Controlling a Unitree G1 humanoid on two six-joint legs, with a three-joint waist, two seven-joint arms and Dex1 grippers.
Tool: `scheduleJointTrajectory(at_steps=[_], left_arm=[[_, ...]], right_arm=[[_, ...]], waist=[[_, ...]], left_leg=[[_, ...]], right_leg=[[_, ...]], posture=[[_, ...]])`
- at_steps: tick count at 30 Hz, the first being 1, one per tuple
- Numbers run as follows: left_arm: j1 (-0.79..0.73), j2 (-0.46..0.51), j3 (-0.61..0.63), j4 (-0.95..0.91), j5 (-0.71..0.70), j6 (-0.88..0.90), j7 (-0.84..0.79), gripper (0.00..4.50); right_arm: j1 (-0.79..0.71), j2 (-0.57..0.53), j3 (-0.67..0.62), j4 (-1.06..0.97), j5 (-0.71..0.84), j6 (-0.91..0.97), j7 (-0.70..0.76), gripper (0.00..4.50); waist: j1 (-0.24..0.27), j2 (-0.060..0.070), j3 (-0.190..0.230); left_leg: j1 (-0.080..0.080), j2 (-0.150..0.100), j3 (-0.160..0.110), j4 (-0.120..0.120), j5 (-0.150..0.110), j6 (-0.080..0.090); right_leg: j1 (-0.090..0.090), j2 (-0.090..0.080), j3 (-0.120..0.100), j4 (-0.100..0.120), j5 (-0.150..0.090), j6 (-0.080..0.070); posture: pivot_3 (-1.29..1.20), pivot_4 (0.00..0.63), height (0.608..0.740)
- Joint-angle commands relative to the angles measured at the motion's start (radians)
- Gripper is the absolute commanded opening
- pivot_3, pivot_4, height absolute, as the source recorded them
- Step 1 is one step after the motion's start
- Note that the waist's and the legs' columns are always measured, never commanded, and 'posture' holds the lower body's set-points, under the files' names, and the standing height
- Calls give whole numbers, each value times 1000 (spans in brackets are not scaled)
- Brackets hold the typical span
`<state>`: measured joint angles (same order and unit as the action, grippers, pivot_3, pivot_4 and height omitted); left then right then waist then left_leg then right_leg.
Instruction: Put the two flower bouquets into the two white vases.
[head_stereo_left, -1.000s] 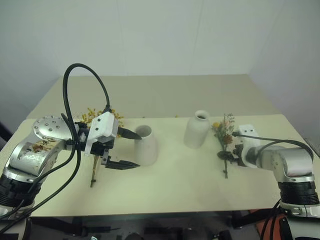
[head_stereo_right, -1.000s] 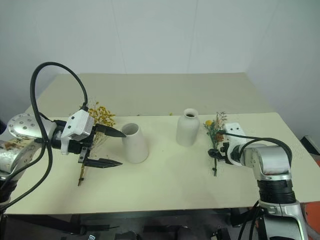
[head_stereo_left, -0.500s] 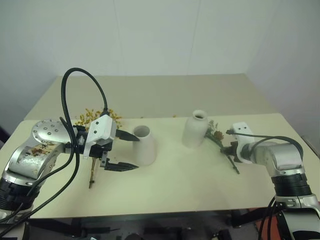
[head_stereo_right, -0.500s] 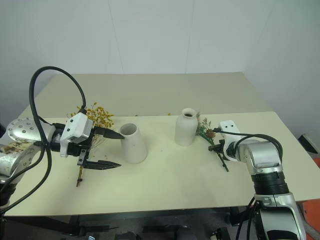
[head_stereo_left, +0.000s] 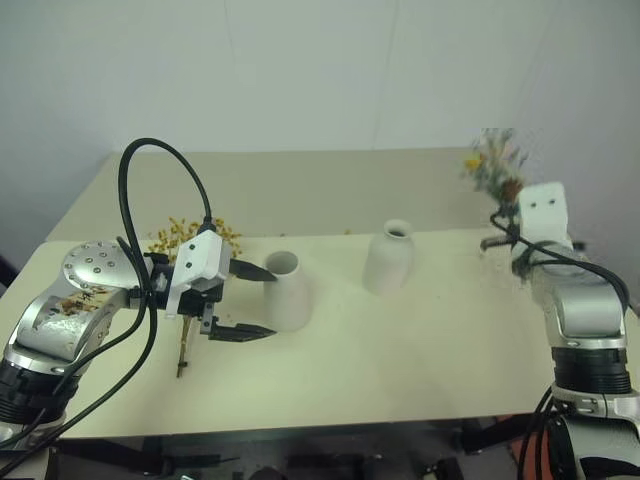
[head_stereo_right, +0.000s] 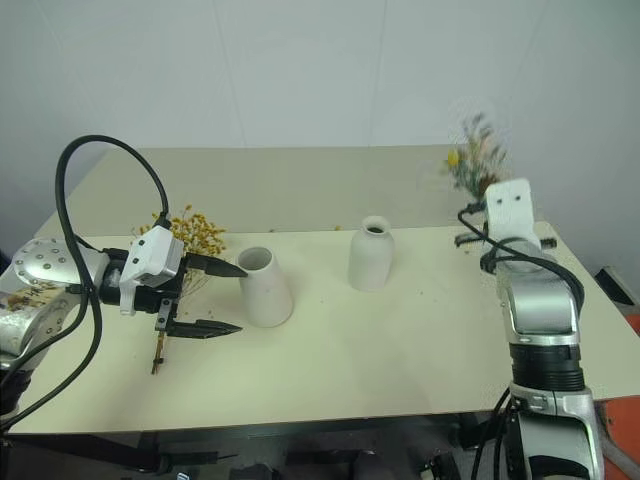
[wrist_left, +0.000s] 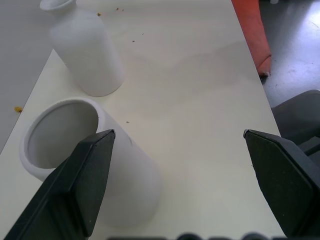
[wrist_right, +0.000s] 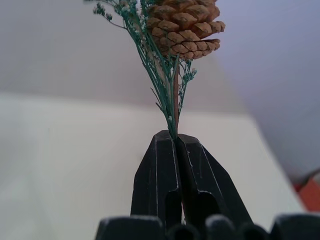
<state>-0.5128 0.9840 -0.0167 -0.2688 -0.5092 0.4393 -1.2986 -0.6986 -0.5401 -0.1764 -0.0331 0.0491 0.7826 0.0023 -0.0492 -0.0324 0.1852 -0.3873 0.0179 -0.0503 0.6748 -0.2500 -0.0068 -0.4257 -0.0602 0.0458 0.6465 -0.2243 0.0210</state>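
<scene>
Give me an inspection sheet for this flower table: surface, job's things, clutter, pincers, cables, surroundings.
Surface: cream table, few crumbs.
Job's things: cone vase and narrow-neck vase upright, empty; yellow bouquet lying on the table; green sprig bunch raised in the air.
Clutter: nothing seen.
Pincers: left pincer open beside the cone vase; right pincer shut on sprig stems.
Cables: black cable looping over left arm.
Surroundings: plain white wall.
</scene>
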Motion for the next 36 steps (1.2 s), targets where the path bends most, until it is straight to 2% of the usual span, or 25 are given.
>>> scheduleJointTrajectory(at_steps=[1, 4, 7, 9, 12, 17, 22, 36], left_arm=[[-26, -1, 31, -10, 0, -19, 2, 4500], [-16, 4, 39, -14, -5, -18, 1, 4500], [-8, 8, 51, -22, -12, -5, 11, 4500], [0, 12, 63, -29, -17, 3, 16, 4500], [16, 8, 91, -37, -39, 24, 30, 4500], [12, -31, 166, -39, -148, 122, 88, 4500], [9, -35, 152, -36, -138, 155, 131, 4500], [-19, -62, 136, -36, -137, 248, 213, 4500]], right_arm=[[-85, 66, -61, -12, -16, -164, -101, 82], [-138, 129, -70, 10, -17, -276, -149, 82], [-172, 218, -135, -16, 120, -348, -98, 82], [-159, 276, -156, -45, 180, -442, -64, 82], [-151, 337, -176, -65, 258, -482, -43, 82], [-82, 409, -98, -117, 269, -534, 1, 82], [-40, 451, -44, -87, 245, -614, 40, 82], [-22, 515, -3, 21, 253, -715, 106, 82]], waist=[[0, 0, 0], [3, 0, 0], [3, 1, 0], [4, 1, 1], [4, 1, 1], [3, 2, 1], [0, 3, 2], [0, 4, 2]], left_leg=[[0, 0, 0, 0, 0, 0], [0, 0, 0, 0, 0, 0], [-1, 0, 0, 0, 0, 0], [0, 0, -1, 0, 0, 0], [-1, 0, -1, 0, 0, 0], [0, 0, -1, 0, 0, 0], [1, 0, -1, 0, 0, 0], [2, 0, -1, -1, 0, 0]], right_leg=[[0, 0, 0, 0, 0, 0], [0, 0, 0, 0, 0, 0], [0, 0, 0, 0, 0, 0], [0, 0, 0, 0, 0, 0], [0, 0, 0, 0, 0, 0], [0, 0, -1, 1, 0, -1], [0, 0, 0, 2, 0, -1], [0, 0, 0, 2, 0, -1]], posture=[[0, 150, 740], [0, 150, 740], [0, 150, 740], [0, 150, 740], [0, 150, 740], [0, 150, 740], [0, 150, 740], [0, 150, 740]])
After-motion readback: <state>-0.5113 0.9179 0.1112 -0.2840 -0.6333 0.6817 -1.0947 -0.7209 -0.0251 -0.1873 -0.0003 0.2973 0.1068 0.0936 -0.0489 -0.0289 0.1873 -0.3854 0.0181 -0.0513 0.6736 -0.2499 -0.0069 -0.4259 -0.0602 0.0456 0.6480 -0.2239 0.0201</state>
